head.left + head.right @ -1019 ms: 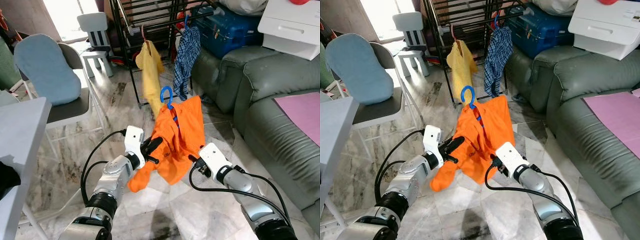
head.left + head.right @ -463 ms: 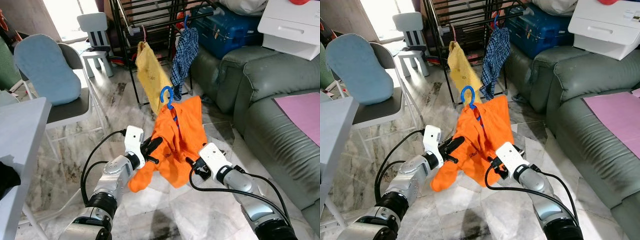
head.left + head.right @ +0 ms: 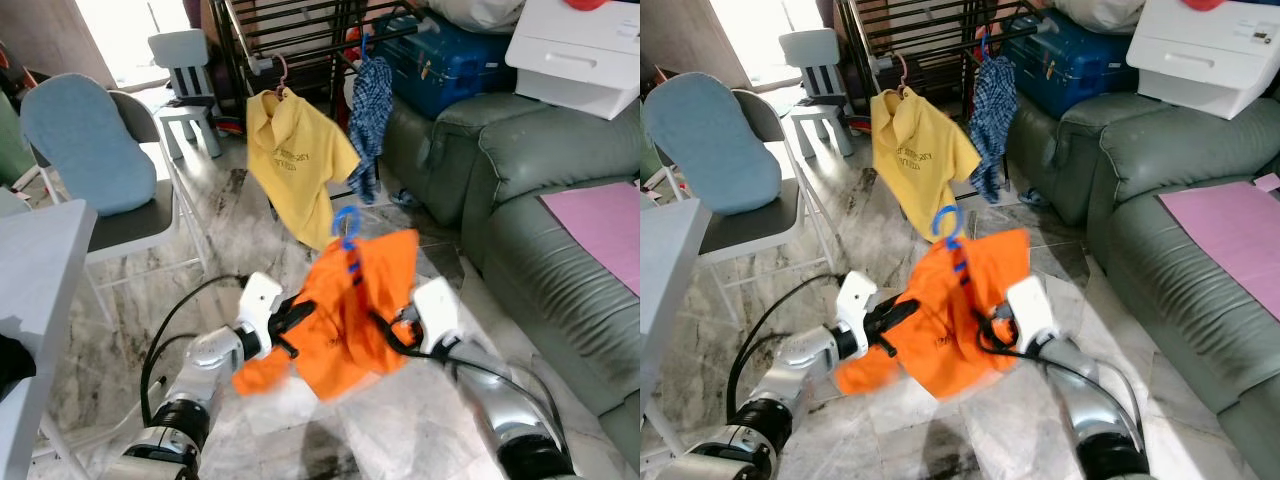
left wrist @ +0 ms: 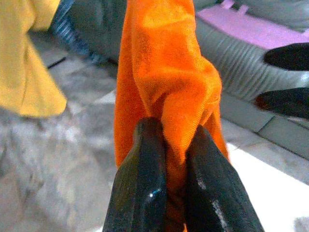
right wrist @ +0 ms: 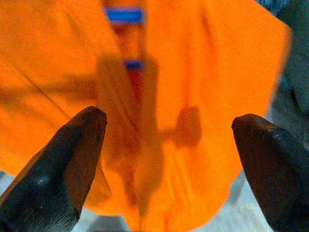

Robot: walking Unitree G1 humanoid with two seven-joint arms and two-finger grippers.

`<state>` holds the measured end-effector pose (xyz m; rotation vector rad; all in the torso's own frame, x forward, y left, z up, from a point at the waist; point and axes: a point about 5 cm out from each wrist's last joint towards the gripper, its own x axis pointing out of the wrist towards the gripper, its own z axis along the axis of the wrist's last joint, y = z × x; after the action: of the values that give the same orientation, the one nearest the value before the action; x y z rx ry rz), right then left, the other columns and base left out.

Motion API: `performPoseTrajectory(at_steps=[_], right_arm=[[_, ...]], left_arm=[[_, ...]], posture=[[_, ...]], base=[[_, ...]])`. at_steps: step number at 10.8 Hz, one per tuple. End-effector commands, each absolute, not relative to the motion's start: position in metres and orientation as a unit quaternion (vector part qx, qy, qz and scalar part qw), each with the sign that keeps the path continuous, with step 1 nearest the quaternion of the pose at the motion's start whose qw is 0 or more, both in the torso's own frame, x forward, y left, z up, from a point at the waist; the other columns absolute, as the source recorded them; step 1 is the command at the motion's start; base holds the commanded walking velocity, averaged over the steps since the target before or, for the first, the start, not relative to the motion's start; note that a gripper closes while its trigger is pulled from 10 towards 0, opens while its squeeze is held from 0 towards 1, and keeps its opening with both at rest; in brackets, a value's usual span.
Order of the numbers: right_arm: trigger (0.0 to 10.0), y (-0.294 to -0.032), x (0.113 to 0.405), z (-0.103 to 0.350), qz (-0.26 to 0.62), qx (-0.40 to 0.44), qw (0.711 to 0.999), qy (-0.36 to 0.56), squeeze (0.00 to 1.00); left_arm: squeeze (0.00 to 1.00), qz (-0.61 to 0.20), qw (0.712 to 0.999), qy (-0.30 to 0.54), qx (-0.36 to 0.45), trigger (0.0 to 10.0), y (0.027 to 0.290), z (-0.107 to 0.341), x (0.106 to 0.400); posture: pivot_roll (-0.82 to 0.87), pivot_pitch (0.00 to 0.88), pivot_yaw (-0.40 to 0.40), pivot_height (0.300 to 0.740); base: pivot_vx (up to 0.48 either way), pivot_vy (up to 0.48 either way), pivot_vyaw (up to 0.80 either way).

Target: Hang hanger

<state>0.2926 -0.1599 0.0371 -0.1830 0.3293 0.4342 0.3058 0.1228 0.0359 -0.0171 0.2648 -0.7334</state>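
- The left pincer (image 4: 163,145) is clenched on a fold of the orange shirt (image 3: 355,300); in the left wrist view its two black fingers (image 4: 142,179) press the cloth from both sides, with only the fabric between them.
- The right pincer (image 5: 164,145) is spread wide; in the right wrist view its fingertips (image 5: 72,154) stand far apart with the orange cloth just in front of them. I cannot tell if they touch the cloth.
- In the head views the right pincer is at the right edge of the shirt, and the left pincer is at its left sleeve.
- The orange shirt is held up in the air above the marble floor (image 3: 130,290), between the two arms, and it sits on a blue hanger (image 3: 347,225) whose hook stands up above the collar.
- The hook is free and touches no bar.
- Behind it stands a black drying rack (image 3: 290,40), well apart, carrying a yellow shirt (image 3: 295,165) and a blue checked garment (image 3: 370,110).
- A green sofa (image 3: 520,200) is on the right, and a grey chair with a blue cushion (image 3: 85,140) on the left.
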Motion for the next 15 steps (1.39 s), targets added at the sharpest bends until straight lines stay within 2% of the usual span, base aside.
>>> performPoseTrajectory(at_steps=[1,3,4,5,15], right_arm=[[10.0,-0.161,0.294,0.04,0.218,-0.092,0.959,0.157,1.0],[10.0,-0.174,0.292,0.061,0.331,-0.227,0.91,0.105,1.0],[10.0,-0.186,0.294,0.079,0.379,-0.28,0.878,0.088,0.8],[10.0,-0.194,0.295,0.091,0.411,-0.302,0.856,0.086,0.38],[10.0,-0.194,0.295,0.091,0.411,-0.302,0.856,0.086,0.38]], left_arm=[[0.0,-0.34,0.934,0.112,-0.002,0.0,0.134,0.041,0.31],[0.0,-0.401,0.909,0.098,0.063,0.0,0.141,0.044,0.304],[0.0,-0.451,0.882,0.096,0.095,0.0,0.143,0.045,0.298],[0.0,-0.498,0.854,0.088,0.125,0.0,0.142,0.046,0.293],[0.0,-0.498,0.854,0.088,0.125,0.0,0.142,0.046,0.293]], posture=[[-0.28,0.0,0.103,0.74],[-0.26,0.0,0.091,0.74],[-0.27,0.0,0.096,0.74],[-0.27,0.0,0.102,0.74],[-0.27,0.0,0.102,0.74]], base=[[0.0,0.0,0.0],[0.0,0.0,0.0],[0.0,0.0,0.0],[0.0,0.0,0.0],[0.0,0.0,0.0]])
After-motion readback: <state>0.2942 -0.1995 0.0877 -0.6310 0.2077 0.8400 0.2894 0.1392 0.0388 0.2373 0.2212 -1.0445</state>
